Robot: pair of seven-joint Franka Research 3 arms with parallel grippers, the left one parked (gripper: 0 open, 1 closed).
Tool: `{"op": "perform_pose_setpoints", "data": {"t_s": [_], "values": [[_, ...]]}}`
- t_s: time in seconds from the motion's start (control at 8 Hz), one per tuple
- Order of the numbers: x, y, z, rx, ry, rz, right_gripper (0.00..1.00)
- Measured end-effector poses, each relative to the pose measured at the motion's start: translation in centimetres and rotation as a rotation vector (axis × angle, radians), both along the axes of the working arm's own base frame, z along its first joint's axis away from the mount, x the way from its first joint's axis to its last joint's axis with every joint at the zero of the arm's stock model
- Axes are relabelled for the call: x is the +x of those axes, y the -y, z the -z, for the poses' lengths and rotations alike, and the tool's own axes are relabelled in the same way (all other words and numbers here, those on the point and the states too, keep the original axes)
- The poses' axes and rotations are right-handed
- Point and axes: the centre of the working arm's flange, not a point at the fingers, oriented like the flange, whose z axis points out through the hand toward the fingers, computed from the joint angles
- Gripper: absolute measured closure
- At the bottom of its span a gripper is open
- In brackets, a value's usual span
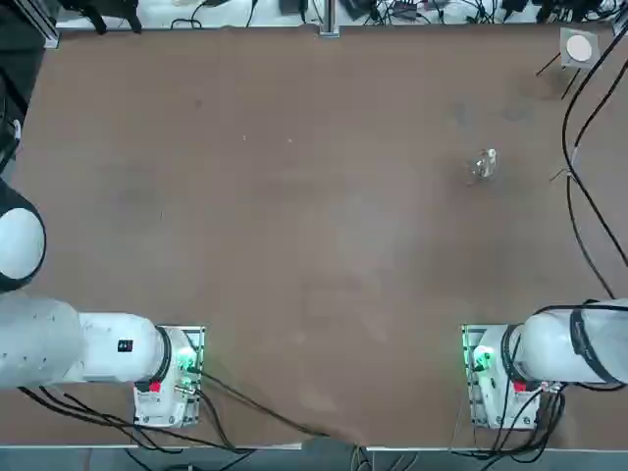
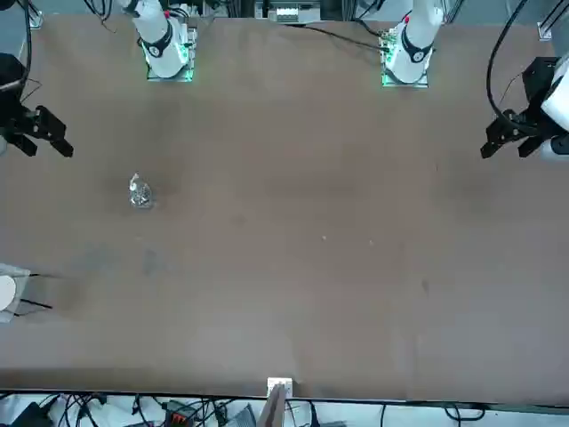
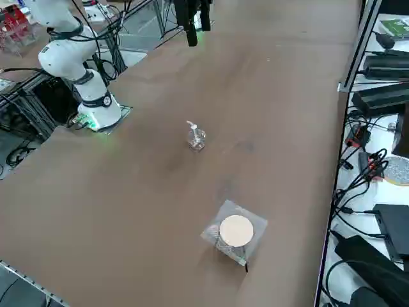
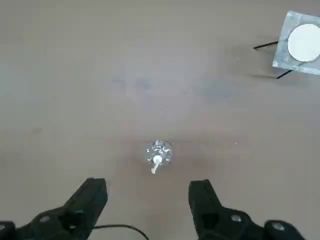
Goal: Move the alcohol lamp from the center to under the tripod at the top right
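Brown table [image 1: 294, 245] — lamp [image 1: 485, 165], tripod [image 1: 577, 49]

Clear glass lamp [image 1: 485, 165] upright mid-table; mesh-top tripod [image 1: 577, 49] far corner, apart.

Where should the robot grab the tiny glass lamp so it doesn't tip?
Probably around the round glass body of the alcohol lamp, coming straight down from above. It stands upright and alone on the table, and the right gripper is open above it.
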Motion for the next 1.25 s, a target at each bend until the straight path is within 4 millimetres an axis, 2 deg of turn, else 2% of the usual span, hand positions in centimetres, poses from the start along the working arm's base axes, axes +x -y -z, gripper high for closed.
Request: {"op": "perform_pose_setpoints", "data": {"t_s": [0.5, 0.75, 0.88, 1.0, 1.25], "values": [[0.0, -0.1, 0.2, 0.000, -0.011, -0.002, 0.00], [0.6, -0.3, 1.9, -0.001, -0.044, 0.002, 0.00], [1.1, -0.3, 3.8, -0.002, -0.065, 0.002, 0.00], [1.6, -0.3, 6.7, -0.003, -0.081, 0.002, 0.00], [1.4, -0.4, 13.8, -0.003, -0.100, 0.000, 0.00]]}}
